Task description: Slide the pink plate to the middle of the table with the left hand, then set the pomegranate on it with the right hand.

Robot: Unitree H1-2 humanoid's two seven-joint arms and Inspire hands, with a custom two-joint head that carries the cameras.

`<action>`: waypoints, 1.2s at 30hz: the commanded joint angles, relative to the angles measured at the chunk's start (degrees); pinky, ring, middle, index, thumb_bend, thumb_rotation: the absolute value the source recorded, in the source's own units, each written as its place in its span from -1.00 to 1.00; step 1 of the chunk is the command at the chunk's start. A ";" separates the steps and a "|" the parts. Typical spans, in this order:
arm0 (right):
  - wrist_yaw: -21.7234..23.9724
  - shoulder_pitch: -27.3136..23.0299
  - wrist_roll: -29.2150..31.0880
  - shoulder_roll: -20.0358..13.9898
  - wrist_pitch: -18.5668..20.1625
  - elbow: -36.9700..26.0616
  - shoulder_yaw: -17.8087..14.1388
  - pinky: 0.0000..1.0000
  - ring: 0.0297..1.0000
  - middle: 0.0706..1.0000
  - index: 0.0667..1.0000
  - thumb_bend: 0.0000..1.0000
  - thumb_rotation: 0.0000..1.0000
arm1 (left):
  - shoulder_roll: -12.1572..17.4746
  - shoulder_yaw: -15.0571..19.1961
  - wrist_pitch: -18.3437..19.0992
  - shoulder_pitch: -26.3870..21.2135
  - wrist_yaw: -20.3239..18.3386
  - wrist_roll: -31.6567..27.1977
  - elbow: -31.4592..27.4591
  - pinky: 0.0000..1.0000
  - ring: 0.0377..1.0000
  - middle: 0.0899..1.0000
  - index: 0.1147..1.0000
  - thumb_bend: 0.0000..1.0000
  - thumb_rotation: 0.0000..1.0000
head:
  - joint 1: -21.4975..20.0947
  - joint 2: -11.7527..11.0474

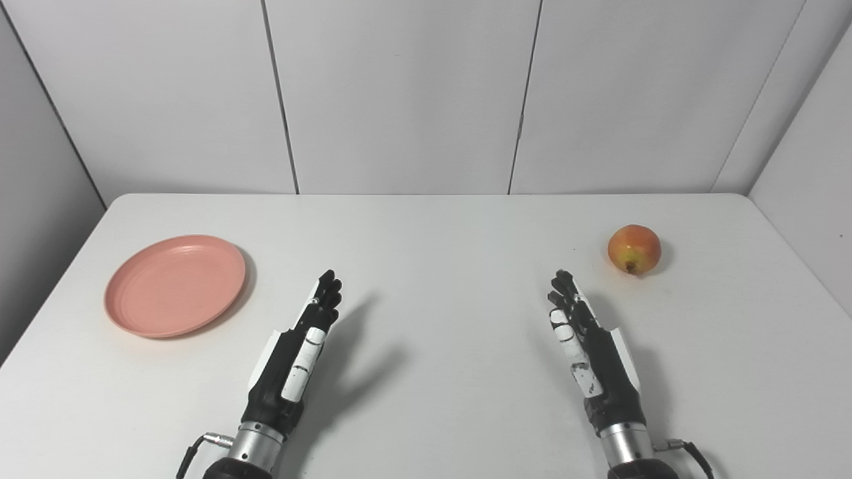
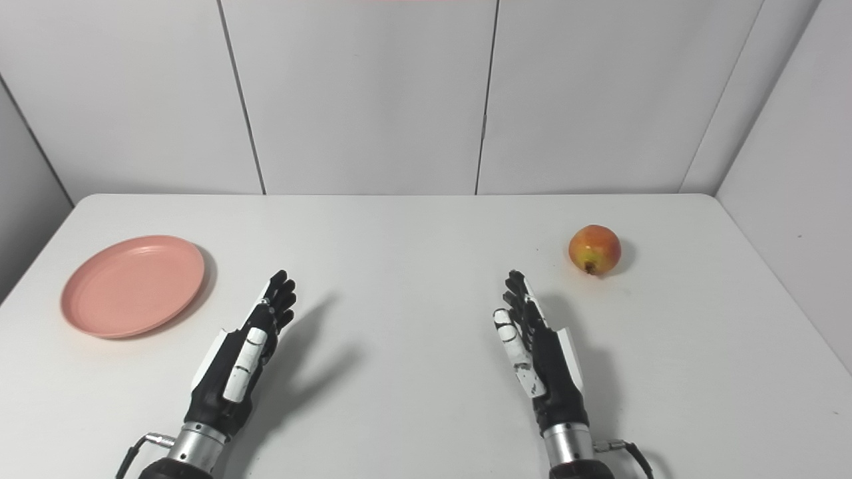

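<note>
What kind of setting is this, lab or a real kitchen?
Most likely a lab test cell, not a kitchen: bare white panel walls box in a plain white table that holds only a pink plate and a pomegranate, staged props.

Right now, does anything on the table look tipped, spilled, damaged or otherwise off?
Nothing stands out. The pink plate lies flat and empty at the left, the pomegranate sits whole at the right, and the left hand and right hand are open, holding nothing.
</note>
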 commanded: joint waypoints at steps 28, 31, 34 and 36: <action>5.00 0.51 9.55 -3.69 -4.31 6.04 -3.71 1.00 0.96 0.97 1.00 -0.06 0.89 | -6.21 -3.20 -6.48 -1.37 7.36 10.75 11.15 1.00 1.00 1.00 1.00 0.15 1.00 | 15.97 -10.46; 4.79 0.34 9.31 -3.18 -4.11 6.26 -3.69 1.00 0.96 0.97 1.00 -0.06 0.87 | -5.95 -2.83 -7.52 -1.68 7.13 9.79 12.03 1.00 1.00 1.00 1.00 0.17 1.00 | 15.87 -10.90; 4.76 0.13 9.06 -2.68 -4.41 6.74 -3.50 1.00 0.96 0.97 1.00 -0.03 0.85 | -5.61 -1.99 -10.88 -1.68 6.23 6.44 12.81 1.00 1.00 1.00 1.00 0.14 1.00 | 15.80 -11.50; 4.99 -0.13 9.29 -2.48 -4.66 7.10 -3.50 1.00 0.98 0.99 1.00 -0.07 0.83 | -5.53 -1.38 -11.60 -1.55 6.24 5.11 11.93 0.99 1.00 1.00 1.00 0.15 1.00 | 15.82 -11.37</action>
